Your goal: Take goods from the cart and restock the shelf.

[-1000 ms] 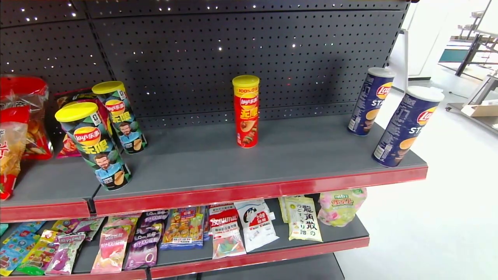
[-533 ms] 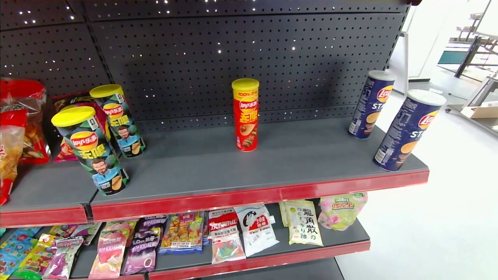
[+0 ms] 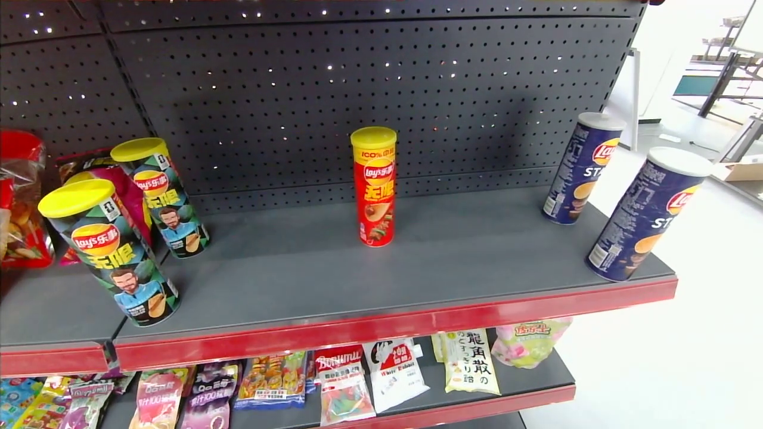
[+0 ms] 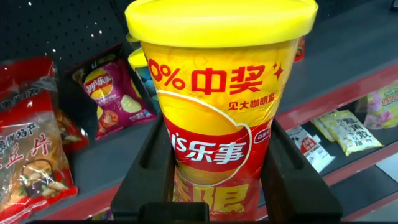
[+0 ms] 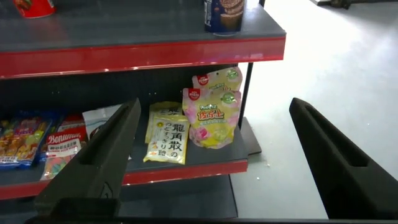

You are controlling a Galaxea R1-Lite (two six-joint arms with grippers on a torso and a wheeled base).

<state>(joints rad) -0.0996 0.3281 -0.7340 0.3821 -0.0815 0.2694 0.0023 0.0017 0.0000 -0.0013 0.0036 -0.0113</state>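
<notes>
1. At the left of the head frame, two green cans (image 3: 110, 253) with yellow lids are seen upright on the upper shelf (image 3: 286, 268), with snack bags (image 3: 24, 232) beside them.
2. Toward the middle, a bare stretch of board is left free. A red can (image 3: 374, 186) is stood at frame centre, well back from the edge, and two blue cans (image 3: 583, 168) are stood at the right, by the shelf's end.
3. A like yellow-lidded held can (image 4: 221, 124) is clamped upright between the fingers of the left gripper (image 4: 217, 180), in front of the shelving and not yet on the board. The right gripper (image 5: 211, 162) is spread wide and nothing is carried in it.
4. The step is judged to be setting the held can down by its red twin. It should be kept upright and lifted over the shelf's red front edge. It should then be lowered until its base lies flat, just beside the standing can without touching it, and be let go only then.
5. The grip itself is given by the left wrist view, and the free places along the row by the head view. The lower shelf's pouches (image 5: 211, 118) are given most plainly by the right wrist view.
</notes>
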